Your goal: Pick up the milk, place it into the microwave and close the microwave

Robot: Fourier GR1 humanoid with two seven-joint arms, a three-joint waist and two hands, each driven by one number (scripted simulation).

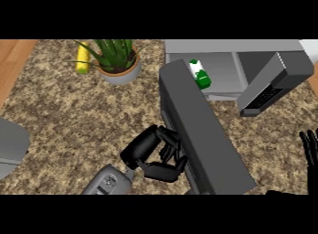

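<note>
- Left hand point(151, 153) is seen with its fingers curled against the outer face of the microwave door point(198, 137); nothing is gripped, so the curl seems meant for pushing the door round.
- Up and to the right of that hand, past the door's far edge, the milk point(199, 74) is found lying on its side inside the microwave point(236, 68), so the placing step is judged done.
- Only the closing is left: the door is swung wide open, edge-on to the view, between the left hand and the cavity.
- Whether the curled fingers actually touch the door cannot be told for sure, since they are partly hidden.
- Right hand point(317, 151) is held spread, fingers up, at the view's right edge, well apart from the door, resting.
- Further up and to the left of the left hand, a potted plant point(118, 59) is left clear of the door's swing.
</note>
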